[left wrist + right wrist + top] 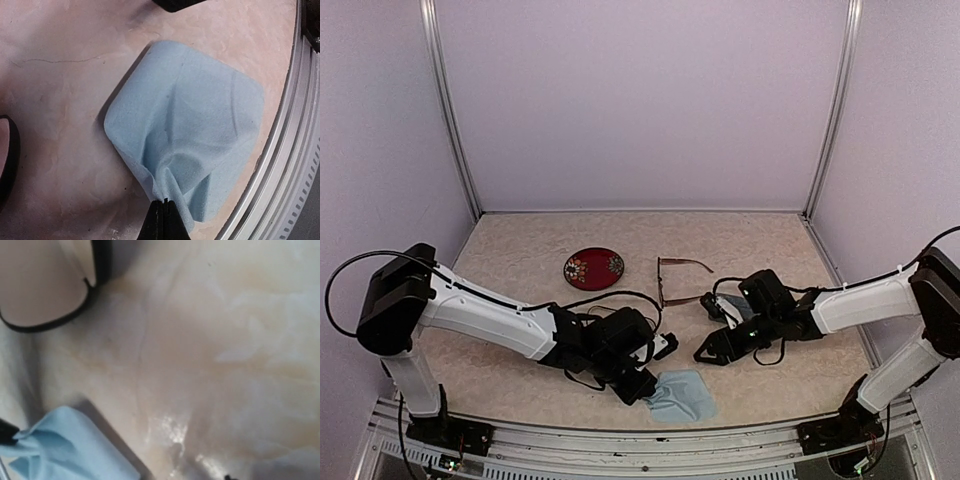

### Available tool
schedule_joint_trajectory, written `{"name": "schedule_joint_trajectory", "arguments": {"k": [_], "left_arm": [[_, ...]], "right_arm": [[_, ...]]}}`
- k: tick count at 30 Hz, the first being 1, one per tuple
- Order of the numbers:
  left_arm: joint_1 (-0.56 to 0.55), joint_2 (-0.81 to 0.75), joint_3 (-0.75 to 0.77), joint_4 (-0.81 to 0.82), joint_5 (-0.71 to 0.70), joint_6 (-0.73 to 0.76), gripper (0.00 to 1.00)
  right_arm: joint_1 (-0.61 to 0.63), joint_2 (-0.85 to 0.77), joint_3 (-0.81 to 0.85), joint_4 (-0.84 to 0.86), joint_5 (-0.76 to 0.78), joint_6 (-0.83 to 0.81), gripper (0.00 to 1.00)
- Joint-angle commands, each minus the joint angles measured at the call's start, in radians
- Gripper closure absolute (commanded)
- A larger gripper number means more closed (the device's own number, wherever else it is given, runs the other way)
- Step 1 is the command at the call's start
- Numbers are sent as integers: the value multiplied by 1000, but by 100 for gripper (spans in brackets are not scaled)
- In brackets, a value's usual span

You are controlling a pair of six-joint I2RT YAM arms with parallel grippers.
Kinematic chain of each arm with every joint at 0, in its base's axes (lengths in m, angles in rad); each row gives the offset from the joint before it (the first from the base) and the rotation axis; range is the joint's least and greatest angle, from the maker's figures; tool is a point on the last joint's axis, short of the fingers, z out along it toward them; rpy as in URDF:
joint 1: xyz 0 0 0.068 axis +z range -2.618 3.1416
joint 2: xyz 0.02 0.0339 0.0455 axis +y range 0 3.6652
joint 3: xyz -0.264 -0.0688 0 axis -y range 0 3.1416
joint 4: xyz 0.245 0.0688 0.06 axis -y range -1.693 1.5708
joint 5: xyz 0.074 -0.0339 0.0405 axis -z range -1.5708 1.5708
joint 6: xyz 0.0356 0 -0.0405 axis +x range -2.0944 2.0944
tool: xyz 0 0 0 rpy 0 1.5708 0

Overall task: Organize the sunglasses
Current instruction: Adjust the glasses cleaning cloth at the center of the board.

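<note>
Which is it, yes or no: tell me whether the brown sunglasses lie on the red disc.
No, the brown sunglasses lie to the right of the red disc, clear of it.

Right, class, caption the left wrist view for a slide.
Shut left pincer pinching a corner of the light-blue cloth on the table.

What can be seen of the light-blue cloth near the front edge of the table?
The light-blue cloth is a soft, roughly square piece, like microfibre, plain and without print. One corner is pinched in the shut left gripper, and folds fan out from there. The rest lies spread on the beige table, close to the metal rail at the near edge. Nothing else seems to touch it.
</note>
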Motion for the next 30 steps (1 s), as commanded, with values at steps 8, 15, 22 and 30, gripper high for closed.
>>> {"name": "schedule_joint_trajectory", "arguments": {"k": [8, 15, 22, 30], "left_arm": [[-11, 11, 221, 31, -112, 189, 100], [-92, 49, 189, -63, -66, 307, 100], [-73, 27, 94, -67, -57, 264, 100], [27, 45, 78, 8, -39, 155, 100]], "right_arm": [[-27, -59, 25, 13, 43, 27, 47], [-65, -119, -2, 7, 62, 36, 47], [-69, -92, -23, 26, 45, 34, 47], [-69, -123, -43, -1, -25, 0, 47]]}}
